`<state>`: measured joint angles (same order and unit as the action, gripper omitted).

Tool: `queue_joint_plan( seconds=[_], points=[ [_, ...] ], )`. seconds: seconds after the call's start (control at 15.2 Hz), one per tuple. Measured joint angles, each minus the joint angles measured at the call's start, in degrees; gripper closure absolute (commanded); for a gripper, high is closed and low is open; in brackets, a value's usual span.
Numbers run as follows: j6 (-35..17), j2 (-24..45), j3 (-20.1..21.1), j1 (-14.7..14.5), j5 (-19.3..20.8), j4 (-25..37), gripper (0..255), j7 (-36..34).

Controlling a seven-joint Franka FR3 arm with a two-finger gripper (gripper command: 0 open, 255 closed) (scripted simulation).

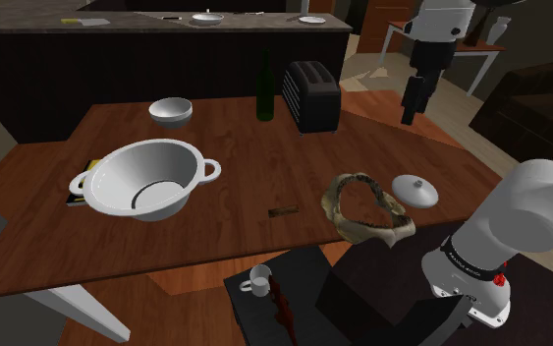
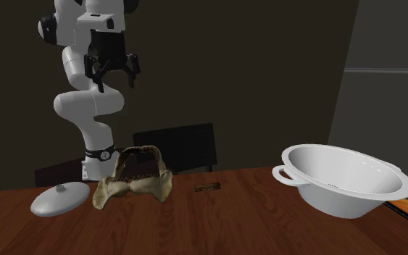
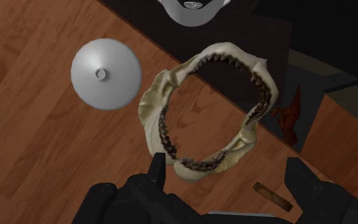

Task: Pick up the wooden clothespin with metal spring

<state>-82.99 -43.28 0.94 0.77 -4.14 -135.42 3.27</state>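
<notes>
Gripper (image 2: pixel 114 80) hangs high over the wooden table (image 2: pixel 217 224), pointing down. Fingers are spread wide and hold nothing. In the wrist view both fingertips (image 3: pixel 157 170) stand far apart, the left one overlapping the jaw's edge.

Clothespin (image 1: pixel 286 210): a small brown sliver lying flat on the table, untouched. The spring is too small to make out. Shoulder view: it sits at 9 o'clock of the shark jaw (image 1: pixel 367 208), near it but not touching. Second exterior view: clothespin (image 2: pixel 207 187) at 3 o'clock of the jaw (image 2: pixel 135 177), near the table's back edge. Wrist view: clothespin (image 3: pixel 273 196) lies close by one fingertip, on the far side of the jaw (image 3: pixel 206 108) from the lid (image 3: pixel 105 73).

The jaw is a bone-coloured toothed ring. It looks propped up, mouth gaping, in the second exterior view. The grey domed lid (image 1: pixel 416 189), knob up, is at 2 o'clock of the jaw in the shoulder view, just beside it.

A large white two-handled bowl (image 1: pixel 146 177) is at 10 o'clock of the clothespin in the shoulder view, well apart. It sits partly on a book (image 1: pixel 76 194).

Toward 12 o'clock on the table:
- small white bowl (image 1: pixel 171 111)
- dark green bottle (image 1: pixel 264 90), upright
- black toaster (image 1: pixel 311 95)

Shoulder view: gripper (image 1: pixel 411 110) is at 1 o'clock of the jaw, well above the table. A white mug (image 1: pixel 259 281) stands on a dark surface at 6 o'clock of the clothespin.
</notes>
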Motion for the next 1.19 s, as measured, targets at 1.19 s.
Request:
queue_joint_plan(
  seconds=[1.19],
  points=[
    [-32.8, 22.7, 4.4, -8.5, 1.3, -6.6, 0, 15.9]
  ],
)
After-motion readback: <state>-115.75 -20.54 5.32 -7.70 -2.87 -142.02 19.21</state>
